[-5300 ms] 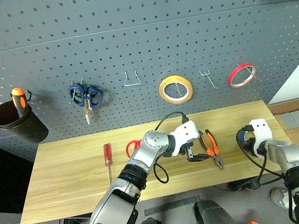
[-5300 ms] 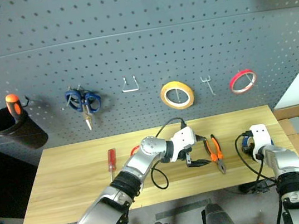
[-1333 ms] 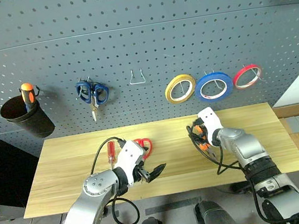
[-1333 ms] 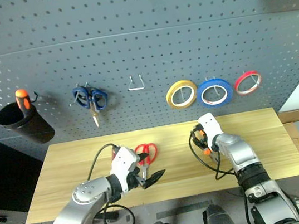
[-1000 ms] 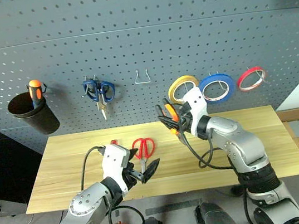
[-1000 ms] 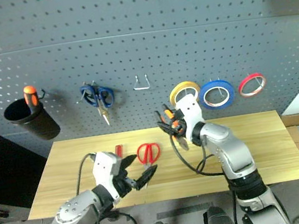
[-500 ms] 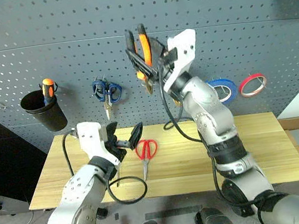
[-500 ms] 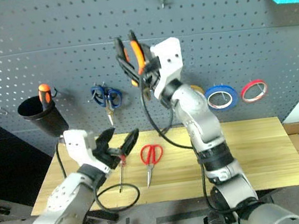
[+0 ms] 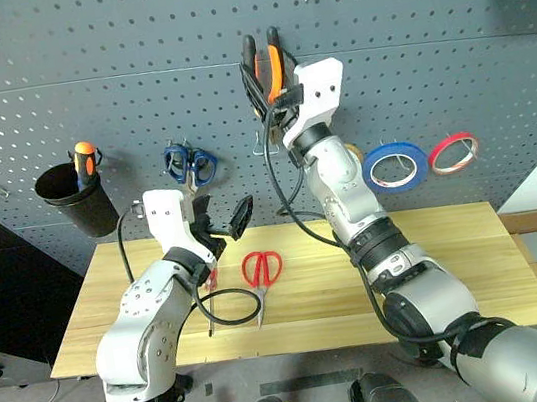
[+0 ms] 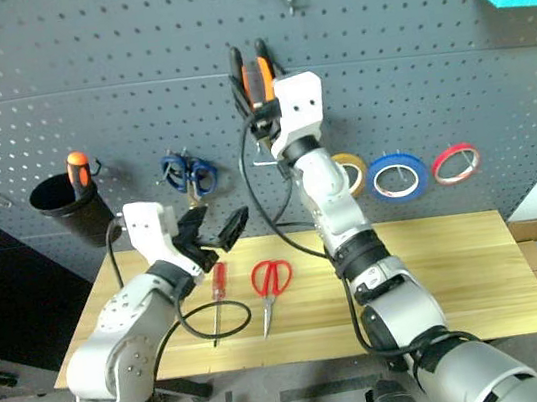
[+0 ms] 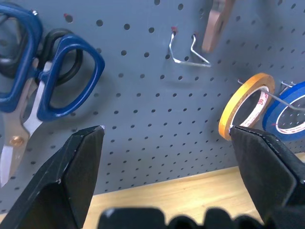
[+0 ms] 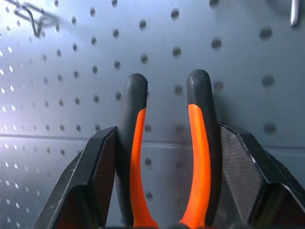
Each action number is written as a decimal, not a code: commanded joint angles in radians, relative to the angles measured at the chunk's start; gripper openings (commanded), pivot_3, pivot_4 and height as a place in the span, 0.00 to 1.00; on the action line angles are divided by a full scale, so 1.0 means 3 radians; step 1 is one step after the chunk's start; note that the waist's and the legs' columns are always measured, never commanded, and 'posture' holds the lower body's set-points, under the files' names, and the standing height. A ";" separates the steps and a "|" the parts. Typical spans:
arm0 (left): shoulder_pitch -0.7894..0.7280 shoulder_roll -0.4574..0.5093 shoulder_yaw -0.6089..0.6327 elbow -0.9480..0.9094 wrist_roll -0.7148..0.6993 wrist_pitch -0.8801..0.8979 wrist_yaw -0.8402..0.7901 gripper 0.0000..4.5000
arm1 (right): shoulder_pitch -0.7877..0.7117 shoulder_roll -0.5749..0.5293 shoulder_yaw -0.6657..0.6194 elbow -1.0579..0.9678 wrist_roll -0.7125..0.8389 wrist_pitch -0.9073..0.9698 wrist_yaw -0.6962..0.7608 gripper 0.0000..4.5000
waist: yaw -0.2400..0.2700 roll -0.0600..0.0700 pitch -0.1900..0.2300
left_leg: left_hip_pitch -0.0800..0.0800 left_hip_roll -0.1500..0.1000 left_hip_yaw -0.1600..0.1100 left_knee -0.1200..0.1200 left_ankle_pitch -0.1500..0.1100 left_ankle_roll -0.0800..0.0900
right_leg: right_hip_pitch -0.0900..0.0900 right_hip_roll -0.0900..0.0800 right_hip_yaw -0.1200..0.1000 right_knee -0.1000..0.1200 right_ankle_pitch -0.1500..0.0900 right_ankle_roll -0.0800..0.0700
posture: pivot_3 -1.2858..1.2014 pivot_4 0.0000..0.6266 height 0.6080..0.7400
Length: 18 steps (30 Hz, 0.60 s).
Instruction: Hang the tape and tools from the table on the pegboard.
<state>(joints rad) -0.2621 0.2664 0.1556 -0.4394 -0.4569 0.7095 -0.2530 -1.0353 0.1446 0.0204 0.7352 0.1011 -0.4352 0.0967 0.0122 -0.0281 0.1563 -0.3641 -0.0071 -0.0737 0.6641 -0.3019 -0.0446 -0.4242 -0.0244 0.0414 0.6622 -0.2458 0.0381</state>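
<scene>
- Right gripper (image 9: 268, 78): clamps the pliers (image 9: 264, 65) by both handles, raised against the pegboard (image 9: 429, 56).
- Left gripper (image 9: 223, 223): wide open, empty.
- Your next move: seat them on 1 hook.

The pegboard (image 9: 78, 78) is seen as smooth, matt grey, full of small holes, with thin shiny wire hooks (image 11: 188, 47). The table (image 9: 440, 266) is made of pale wood with fine lines, smooth and not shiny. The pliers (image 12: 167, 152) are covered in orange and black grips that look soft and matt. The blue-handled scissors (image 11: 52, 86) are seen with glossy plastic handles and shiny metal blades. The right gripper's fingers (image 12: 248, 181) look like matt black plastic.
</scene>
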 commanded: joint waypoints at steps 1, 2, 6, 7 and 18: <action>-0.0081 0.0012 -0.0105 0.0056 0.0072 -0.0174 -0.0063 1.00 | -0.0070 0.0283 0.0015 0.0081 -0.0005 -0.0223 -0.0058 0.60 | 0.0007 0.0000 0.0000 | 0.0000 0.0000 -0.0001 0.0000 0.0000 0.0000 | 0.0000 0.0000 0.0000 0.0000 0.0000 0.0000 | 0.59 0.21 1.00; -0.0082 0.0017 -0.0127 0.0082 0.0085 -0.0201 -0.0076 1.00 | -0.0047 0.0291 0.0027 0.0123 -0.0011 -0.0245 -0.0061 0.60 | 0.0007 0.0000 0.0000 | 0.0000 0.0000 -0.0001 0.0000 0.0000 0.0000 | 0.0000 0.0000 0.0000 0.0000 0.0000 0.0000 | 0.59 0.21 1.00; -0.0063 0.0036 -0.0135 0.0122 0.0092 -0.0256 -0.0105 1.00 | 0.0093 0.0305 0.0091 0.0255 -0.0035 -0.0246 -0.0048 0.60 | 0.0014 0.0001 0.0001 | 0.0000 0.0001 -0.0001 0.0000 0.0000 0.0000 | 0.0000 0.0000 0.0000 0.0001 0.0000 0.0000 | 0.59 0.21 1.00; -0.0063 0.0041 -0.0133 0.0129 0.0094 -0.0264 -0.0111 1.00 | 0.0114 0.0303 0.0104 0.0274 -0.0035 -0.0238 -0.0045 0.60 | 0.0016 0.0001 0.0001 | 0.0000 0.0001 -0.0001 0.0000 0.0000 0.0000 | 0.0000 0.0000 0.0000 0.0001 0.0000 0.0000 | 0.59 0.21 1.00; -0.0076 0.0165 -0.0059 0.0202 0.0086 -0.0297 -0.0177 1.00 | 0.0299 0.0162 0.0326 0.0256 -0.0125 0.0142 0.0175 0.68 | 0.0017 0.0001 0.0001 | 0.0004 0.0001 -0.0001 0.0000 0.0000 0.0001 | 0.0001 0.0001 0.0001 0.0003 0.0000 0.0000 | 0.59 0.21 1.00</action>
<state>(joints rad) -0.2726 0.3091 0.1244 -0.3611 -0.4311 0.6453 -0.2968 -0.9762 0.1382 0.0941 0.8303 0.0784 -0.4098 0.1291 0.0172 -0.0277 0.1565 -0.3629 -0.0066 -0.0741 0.6641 -0.3020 -0.0444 -0.4240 -0.0241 0.0416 0.6632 -0.2459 0.0379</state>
